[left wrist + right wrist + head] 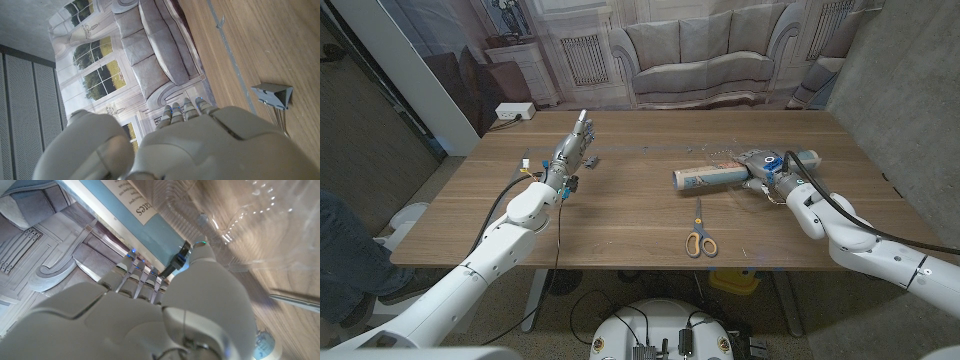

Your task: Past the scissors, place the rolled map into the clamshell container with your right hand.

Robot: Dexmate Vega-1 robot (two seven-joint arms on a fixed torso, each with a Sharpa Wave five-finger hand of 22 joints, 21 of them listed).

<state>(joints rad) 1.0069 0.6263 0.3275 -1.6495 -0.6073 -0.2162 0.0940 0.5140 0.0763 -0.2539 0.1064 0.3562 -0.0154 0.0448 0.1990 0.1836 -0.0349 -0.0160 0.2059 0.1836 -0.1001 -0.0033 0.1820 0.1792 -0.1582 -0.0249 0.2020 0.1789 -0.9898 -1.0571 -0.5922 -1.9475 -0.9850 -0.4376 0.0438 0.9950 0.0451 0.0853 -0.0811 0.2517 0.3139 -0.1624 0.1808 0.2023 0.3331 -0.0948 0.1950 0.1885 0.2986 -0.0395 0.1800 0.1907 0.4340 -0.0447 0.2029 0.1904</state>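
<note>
The rolled map (pixel 712 176), a pale paper tube with bluish print, lies on the wooden table (pixel 620 225) with its long axis running side to side across the robot's front, one end toward the table's middle and the other end sticking out past the right hand (pixel 767 170). That hand sits right of the tube's middle, short of its right end, apparently over or around it, so the map is right at its fingers; whether they are closed on the tube or only touching it I cannot tell, since the right wrist view shows the fingers (pixel 141 272) reaching toward printed blue-and-white paper and clear ribbed plastic without showing a grasp. The clear plastic clamshell container (pixel 740 160) appears as a faint transparent shape just behind the map and hand, hard to outline. The yellow-handled scissors (pixel 700 238) lie nearer the robot than the map, blades pointing away, apart from the tube. The left hand (pixel 572 150) stands well away, fingers raised and extended, holding nothing, with a small grey binder clip (pixel 272 95) beside it.
</note>
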